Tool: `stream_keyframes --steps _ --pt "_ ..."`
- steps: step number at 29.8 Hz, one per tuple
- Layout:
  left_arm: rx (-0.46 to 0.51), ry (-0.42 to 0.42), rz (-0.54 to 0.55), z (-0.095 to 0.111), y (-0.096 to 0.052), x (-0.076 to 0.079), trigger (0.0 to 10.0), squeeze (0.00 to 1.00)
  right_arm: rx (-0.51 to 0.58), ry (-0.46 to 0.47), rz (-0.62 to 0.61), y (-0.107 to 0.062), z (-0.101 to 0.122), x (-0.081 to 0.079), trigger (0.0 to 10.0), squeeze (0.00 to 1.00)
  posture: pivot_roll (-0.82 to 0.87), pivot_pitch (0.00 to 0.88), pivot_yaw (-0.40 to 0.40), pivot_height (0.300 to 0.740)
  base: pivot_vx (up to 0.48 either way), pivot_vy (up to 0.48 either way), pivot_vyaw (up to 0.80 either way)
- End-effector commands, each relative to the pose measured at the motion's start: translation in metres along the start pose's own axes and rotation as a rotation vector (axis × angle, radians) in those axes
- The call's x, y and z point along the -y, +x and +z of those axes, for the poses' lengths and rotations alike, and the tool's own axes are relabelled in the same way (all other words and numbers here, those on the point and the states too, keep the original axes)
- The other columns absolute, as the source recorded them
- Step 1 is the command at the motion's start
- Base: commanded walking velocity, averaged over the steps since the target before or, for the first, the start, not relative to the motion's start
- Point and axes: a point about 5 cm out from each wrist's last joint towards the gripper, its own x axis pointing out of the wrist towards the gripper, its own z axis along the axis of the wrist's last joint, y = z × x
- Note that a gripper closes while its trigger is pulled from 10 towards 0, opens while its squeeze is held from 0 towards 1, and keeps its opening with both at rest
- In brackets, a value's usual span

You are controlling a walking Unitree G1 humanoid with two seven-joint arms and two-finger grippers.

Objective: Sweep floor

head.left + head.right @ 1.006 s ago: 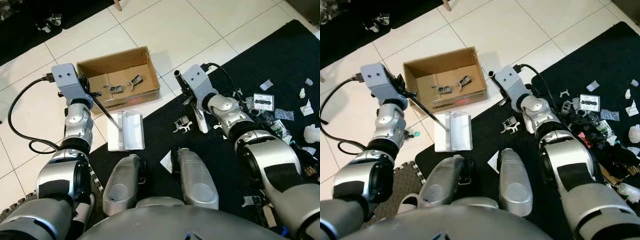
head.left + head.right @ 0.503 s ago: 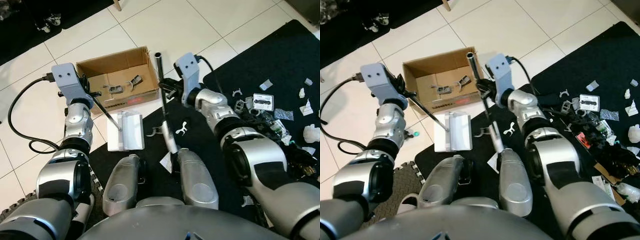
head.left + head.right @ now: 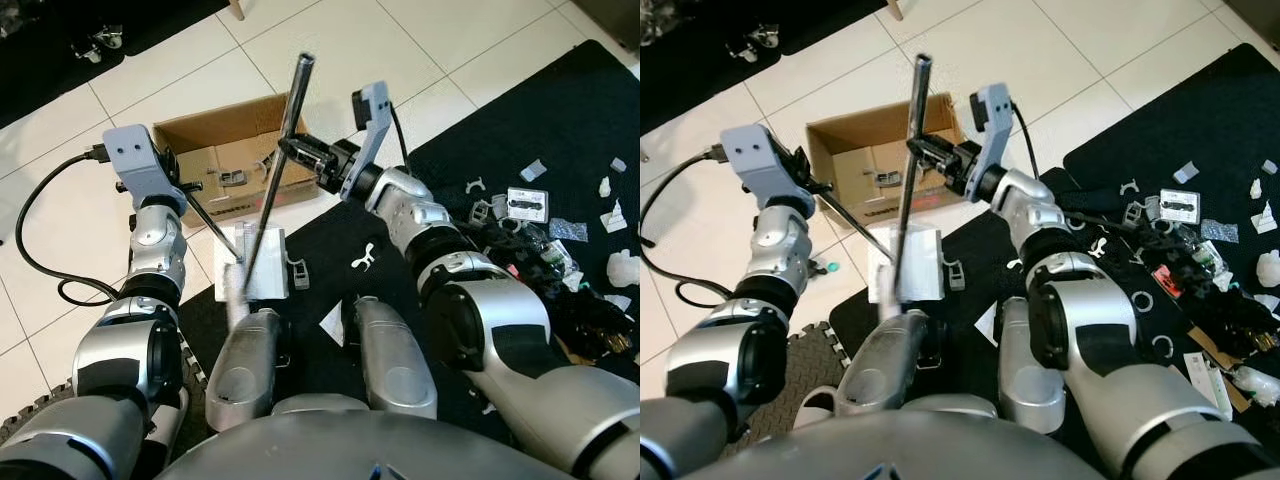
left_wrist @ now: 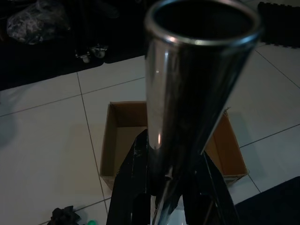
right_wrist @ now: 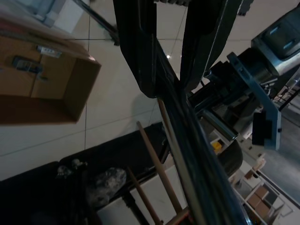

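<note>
Cardboard, an open brown box (image 3: 235,165), sat on the pale floor tiles (image 3: 330,50) in the left eye view, with a couple of small clips lying inside it. The right gripper (image 3: 297,152) reached across in front of the box, its jaws closed around a long metal broom handle (image 3: 270,180) that slanted down toward the robot's knees. The left gripper (image 3: 185,188) held the thin dark handle of a white dustpan (image 3: 258,262), which lay on the floor at the edge of a black mat (image 3: 560,110), just in front of the box. Scattered litter (image 3: 545,215) (plastic clips, wrappers, small white scraps) covered the mat on the robot's right, and one white clip (image 3: 364,256) lay near the dustpan. In the right eye view the broom handle (image 3: 908,170) crossed over the dustpan (image 3: 920,262). In the left wrist view a shiny tube (image 4: 187,93) stood clamped between two black fingers (image 4: 131,187), the box (image 4: 117,136) behind it. In the right wrist view black fingers (image 5: 140,47) gripped the dark pole (image 5: 187,136), with a corner of the box (image 5: 42,79) to one side.
</note>
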Motion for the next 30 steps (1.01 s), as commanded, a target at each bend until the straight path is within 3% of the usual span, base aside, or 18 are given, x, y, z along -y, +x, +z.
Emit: stream_keyframes --steps 1,5,8,11,13,19,22,30 --pt "-0.044 0.013 0.0 -0.01 -0.004 0.002 10.0 0.0 0.034 -0.103 0.003 0.004 0.017 -0.001 10.0 0.0 0.05 0.117 0.053 0.74 0.0 0.0 0.0" --pt "-0.045 0.012 -0.002 -0.011 -0.004 0.003 10.0 0.0 0.031 -0.171 0.002 0.005 0.022 -0.002 10.0 0.0 0.05 0.117 0.053 0.74 0.0 0.0 0.0" --pt "-0.046 0.012 -0.005 -0.011 -0.004 0.004 10.0 0.0 0.035 -0.339 -0.028 0.008 0.034 -0.004 10.0 0.0 0.04 0.117 0.051 0.74 0.0 0.0 0.0" --pt "-0.047 0.012 -0.005 -0.011 -0.004 0.004 10.0 0.0 0.034 -0.382 -0.038 0.008 0.036 -0.005 10.0 0.0 0.04 0.117 0.051 0.74 0.0 0.0 0.0" --pt "-0.047 0.013 -0.006 -0.011 -0.004 0.005 10.0 0.0 0.005 -0.501 -0.058 0.009 0.037 -0.006 10.0 0.0 0.05 0.118 0.05 0.74 0.0 0.0 0.0" --pt "-0.048 0.012 -0.007 -0.012 -0.005 0.005 10.0 0.0 -0.07 -0.558 -0.031 0.005 0.031 -0.004 10.0 0.0 0.04 0.119 0.05 0.74 0.0 0.0 0.0" --pt "-0.049 0.012 -0.008 -0.012 -0.005 0.006 10.0 0.0 -0.134 -0.675 -0.066 -0.001 0.027 0.001 10.0 0.0 0.04 0.118 0.05 0.74 0.0 0.0 0.0" --pt "-0.046 0.011 -0.013 -0.011 -0.004 0.007 10.0 0.0 -0.156 -0.791 -0.148 -0.002 0.025 0.005 10.0 0.0 0.04 0.119 0.05 0.74 0.0 0.0 0.0"
